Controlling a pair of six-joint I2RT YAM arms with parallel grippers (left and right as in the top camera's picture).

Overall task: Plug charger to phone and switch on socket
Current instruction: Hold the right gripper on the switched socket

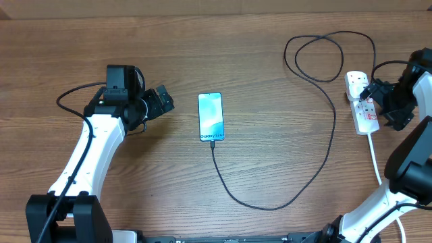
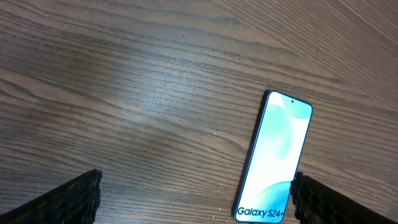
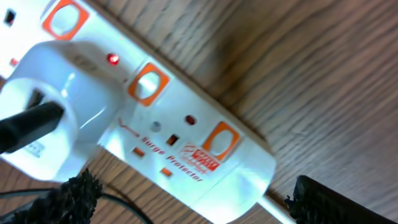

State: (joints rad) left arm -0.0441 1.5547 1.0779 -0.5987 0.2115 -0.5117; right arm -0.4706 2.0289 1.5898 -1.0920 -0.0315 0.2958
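Note:
The phone (image 1: 210, 116) lies flat mid-table with its light-blue screen lit; it also shows in the left wrist view (image 2: 278, 157). The black charger cable (image 1: 324, 145) runs from the phone's near short end in a wide loop to the white socket strip (image 1: 362, 104) at the right. In the right wrist view the strip (image 3: 180, 134) has a white plug adapter (image 3: 59, 118) seated in it and a small red light on. My left gripper (image 1: 160, 101) is open and empty, left of the phone. My right gripper (image 3: 193, 202) is open just above the strip's cord end.
The strip's thick white cord (image 1: 375, 158) runs toward the near right edge beside my right arm. The black cable makes a double loop (image 1: 317, 57) at the back of the wooden table (image 1: 270, 88).

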